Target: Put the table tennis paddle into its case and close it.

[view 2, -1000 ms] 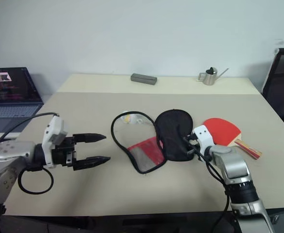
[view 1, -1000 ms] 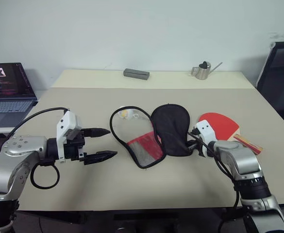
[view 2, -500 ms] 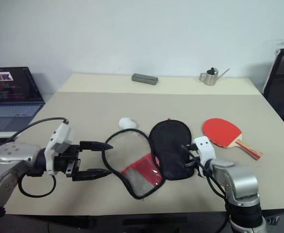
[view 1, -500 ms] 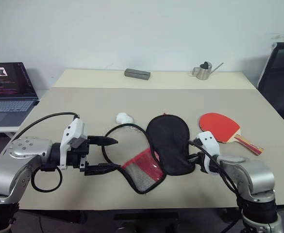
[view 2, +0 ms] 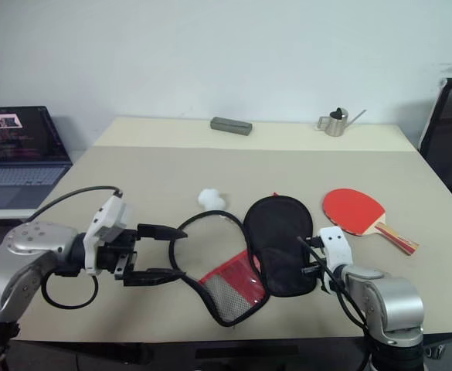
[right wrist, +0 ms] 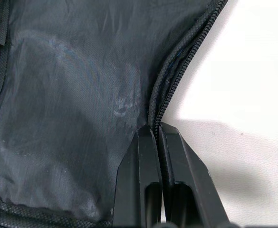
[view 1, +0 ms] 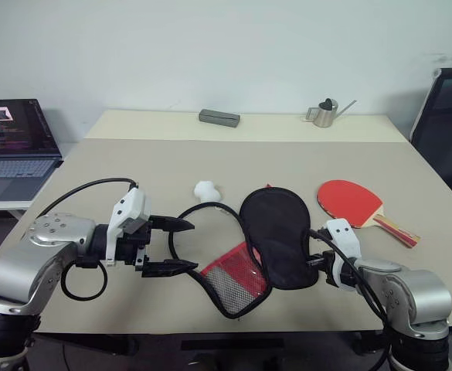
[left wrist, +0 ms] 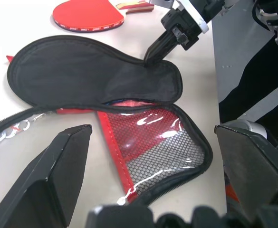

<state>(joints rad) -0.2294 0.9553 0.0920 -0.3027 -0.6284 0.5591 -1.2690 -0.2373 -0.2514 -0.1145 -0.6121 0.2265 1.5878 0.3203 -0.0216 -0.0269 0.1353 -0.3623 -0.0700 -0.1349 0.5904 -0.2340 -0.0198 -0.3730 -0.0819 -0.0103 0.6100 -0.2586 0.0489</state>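
The case [view 1: 276, 236] lies unzipped on the table, its black half flat and its red mesh half [view 1: 237, 277] folded out toward the near edge. My right gripper [view 1: 312, 260] is shut on the black half's zip edge [right wrist: 169, 80], at the right side of the case. My left gripper [view 1: 195, 245] is open at the case's left, level with the loose zip loop [view 1: 181, 220], and the case [left wrist: 100, 80] lies ahead of its fingers [left wrist: 58, 180]. The table tennis paddle [view 1: 349, 202] lies red face up to the right of the case, free of both grippers.
A small white crumpled thing [view 1: 205, 189] sits just behind the zip loop. At the table's far side are a grey box [view 1: 219, 117] and a small metal watering can [view 1: 326, 113]. A laptop [view 1: 13, 147] stands off to the left and a black chair [view 1: 446, 116] at the right.
My right gripper has pulled the case toward the near edge, away from the paddle and the white thing. My left gripper has moved right, up to the zip loop.
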